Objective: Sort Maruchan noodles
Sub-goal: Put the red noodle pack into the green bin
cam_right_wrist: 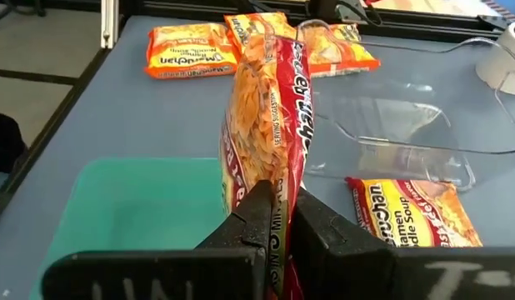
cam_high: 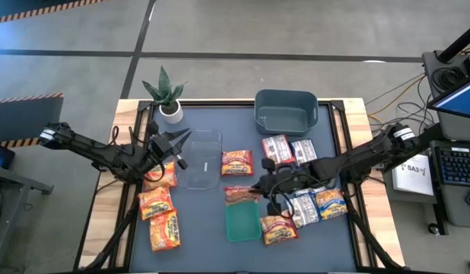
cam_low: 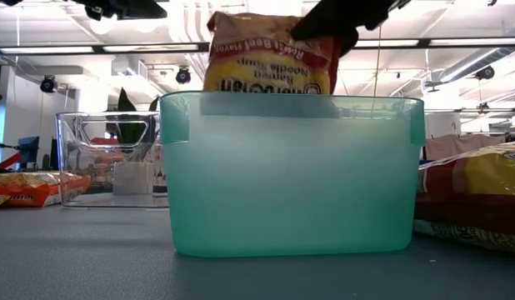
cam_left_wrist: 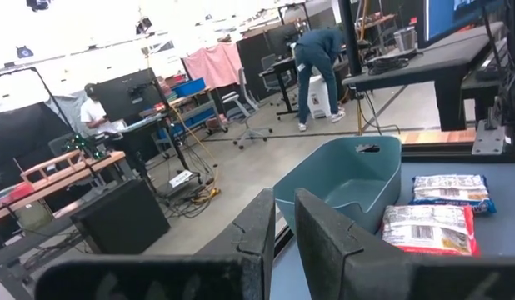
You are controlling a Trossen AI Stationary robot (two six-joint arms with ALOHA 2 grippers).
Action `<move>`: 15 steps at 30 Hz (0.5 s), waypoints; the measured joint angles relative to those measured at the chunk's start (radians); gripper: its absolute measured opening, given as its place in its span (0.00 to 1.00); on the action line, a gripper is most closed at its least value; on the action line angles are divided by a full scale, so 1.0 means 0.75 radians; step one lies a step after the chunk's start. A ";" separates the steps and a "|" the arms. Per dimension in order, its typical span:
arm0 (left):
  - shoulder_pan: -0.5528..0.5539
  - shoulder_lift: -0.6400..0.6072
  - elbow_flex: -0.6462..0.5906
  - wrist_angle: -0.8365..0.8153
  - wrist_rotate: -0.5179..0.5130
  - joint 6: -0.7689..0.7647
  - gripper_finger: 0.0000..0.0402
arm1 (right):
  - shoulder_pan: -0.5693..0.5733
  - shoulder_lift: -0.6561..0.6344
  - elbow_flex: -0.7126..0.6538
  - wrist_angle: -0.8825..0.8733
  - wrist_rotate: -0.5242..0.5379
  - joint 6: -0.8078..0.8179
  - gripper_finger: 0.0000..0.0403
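My right gripper (cam_high: 259, 187) is shut on an orange-red and yellow Maruchan packet (cam_high: 242, 195) at the far rim of the green bin (cam_high: 242, 222). In the low view the packet (cam_low: 270, 58) shows above the bin's rim (cam_low: 291, 104), its print upside down. My left gripper (cam_high: 174, 144) is shut and empty, raised beside the clear bin (cam_high: 201, 160). Three orange packets (cam_high: 157, 202) lie flat at the near left, and one (cam_high: 236, 162) lies in the middle. Silver-grey packets (cam_high: 277, 148) and a blue and yellow one (cam_high: 331, 202) lie on the right. My right gripper pinches the packet's two flat faces between its two fingers, near one end (cam_right_wrist: 270, 187). The fingers come slanting down from the table's right. The packet stands on edge and reaches away from the fingers, lifted clear of the table. Whether its lower end (cam_low: 266, 90) is inside the bin, I cannot tell.
A grey-blue bin (cam_high: 286, 111) stands at the far side, with a potted plant (cam_high: 168, 95) at the far left. More packets (cam_high: 279, 229) lie right of the green bin, under the right arm. People are in the room beyond the table (cam_left_wrist: 317, 71).
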 joint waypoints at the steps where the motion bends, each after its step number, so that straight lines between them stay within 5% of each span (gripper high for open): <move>1: 0.000 0.000 0.000 0.000 0.000 -0.004 0.08 | 0.000 0.007 -0.006 0.026 0.000 -0.011 0.04; 15: 0.000 0.015 0.000 -0.001 0.000 -0.168 0.08 | -0.001 0.046 -0.007 0.068 0.031 -0.009 0.02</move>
